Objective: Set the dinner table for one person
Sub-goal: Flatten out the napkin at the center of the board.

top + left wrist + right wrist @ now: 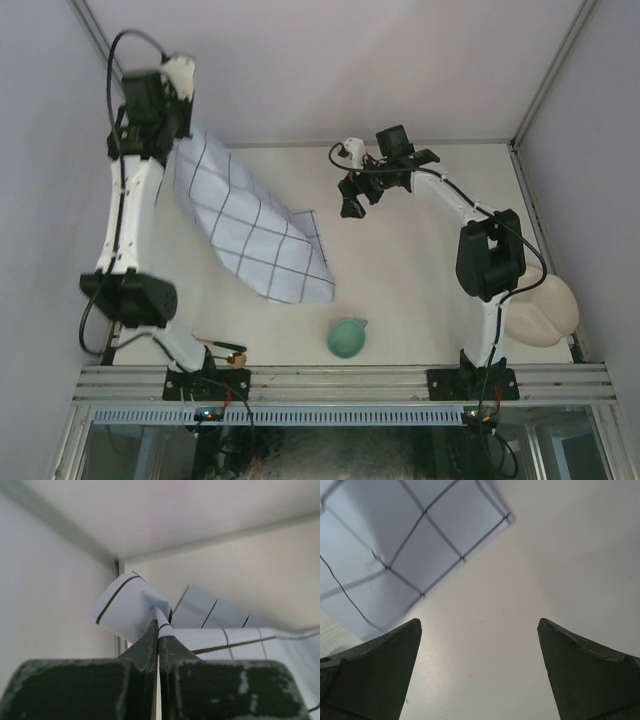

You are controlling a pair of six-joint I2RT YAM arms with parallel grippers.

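Top view, surface: the cream surface (410,290) fills the middle of the view, between the two arms.
Top view, cloth: a pale-blue grid cloth (250,235) slants from the far-left corner down to the surface, where its lower end rests left of centre.
Top view, left fingers: the left fingers (168,128) are raised at the far left, at the cloth's upper end.
Top view, right fingers: the right fingers (357,198) are spread wide with nothing held, above bare surface just right of the cloth.
Top view, other things: a green bowl (347,338), a cream dish (545,310) and a slim utensil (225,348) are seen along the near edge.
Left wrist view, grip: the left fingers (158,647) are pressed together on a pinched fold of cloth (132,610).
Right wrist view: a flat cloth corner (420,545) lies beyond the parted fingers, with bare surface (485,645) between them.
Step judged: the cloth is being spread as a mat.
Done well: the free corner should be taken by the right fingers. The held end should be drawn taut, lowered slowly and released only once the grid lies flat and square.
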